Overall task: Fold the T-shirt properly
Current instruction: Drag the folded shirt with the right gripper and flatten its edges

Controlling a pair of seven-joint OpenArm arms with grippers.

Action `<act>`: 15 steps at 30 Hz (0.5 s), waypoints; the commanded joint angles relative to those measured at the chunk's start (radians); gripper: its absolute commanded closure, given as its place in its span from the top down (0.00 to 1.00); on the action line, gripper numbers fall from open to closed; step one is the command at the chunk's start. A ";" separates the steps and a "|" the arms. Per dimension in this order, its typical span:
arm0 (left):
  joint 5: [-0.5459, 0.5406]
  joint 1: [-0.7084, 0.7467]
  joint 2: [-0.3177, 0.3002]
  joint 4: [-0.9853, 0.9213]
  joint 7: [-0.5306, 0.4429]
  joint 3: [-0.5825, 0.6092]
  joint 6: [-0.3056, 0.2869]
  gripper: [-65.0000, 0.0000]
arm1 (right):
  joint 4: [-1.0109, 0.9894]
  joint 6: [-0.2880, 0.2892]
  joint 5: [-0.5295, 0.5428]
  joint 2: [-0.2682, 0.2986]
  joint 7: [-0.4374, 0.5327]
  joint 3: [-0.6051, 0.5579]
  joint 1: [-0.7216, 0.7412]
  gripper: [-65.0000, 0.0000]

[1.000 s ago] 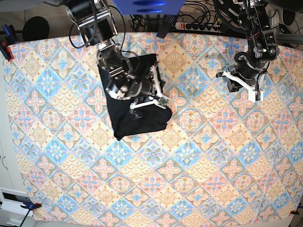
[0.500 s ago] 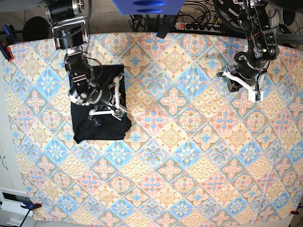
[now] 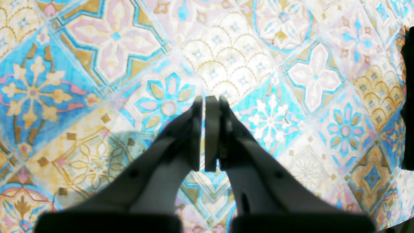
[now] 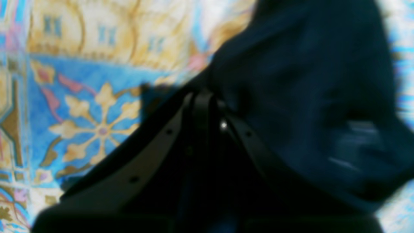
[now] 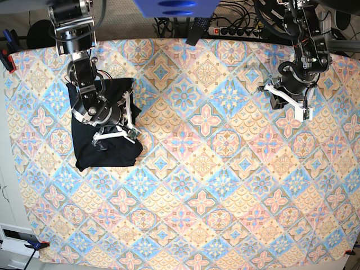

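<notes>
Because the T-shirt [image 5: 104, 151] is soft and limp, the right gripper [image 4: 202, 97] stays clamped on its folded edge; the left gripper [image 3: 207, 106], jaws together and empty, hangs well apart from the T-shirt.

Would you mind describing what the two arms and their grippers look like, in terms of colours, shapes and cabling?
Both arms are black, built of chunky rounded joint housings with black cables looped along them. The right gripper and left gripper each have slim white finger struts, curved in outline. In the wrist views the fingers look black with small bolt holes and carry flat dark pads. I see no markings.
</notes>
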 commanded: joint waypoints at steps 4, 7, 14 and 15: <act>-0.012 -0.005 -0.007 0.020 -0.015 -0.002 -0.002 0.00 | 0.175 0.000 0.009 -0.001 -0.032 0.002 -0.069 0.02; -0.012 -0.006 -0.007 0.020 -0.015 -0.002 -0.002 0.00 | 0.307 0.000 0.009 -0.001 -0.063 0.019 -0.127 0.02; -0.012 -0.009 -0.007 0.018 -0.015 -0.002 -0.003 0.00 | 0.410 0.000 0.009 0.004 -0.061 0.175 -0.261 0.02; -0.012 -0.009 -0.007 0.018 -0.015 -0.002 -0.003 0.00 | 0.408 0.000 0.009 0.004 -0.061 0.194 -0.274 0.02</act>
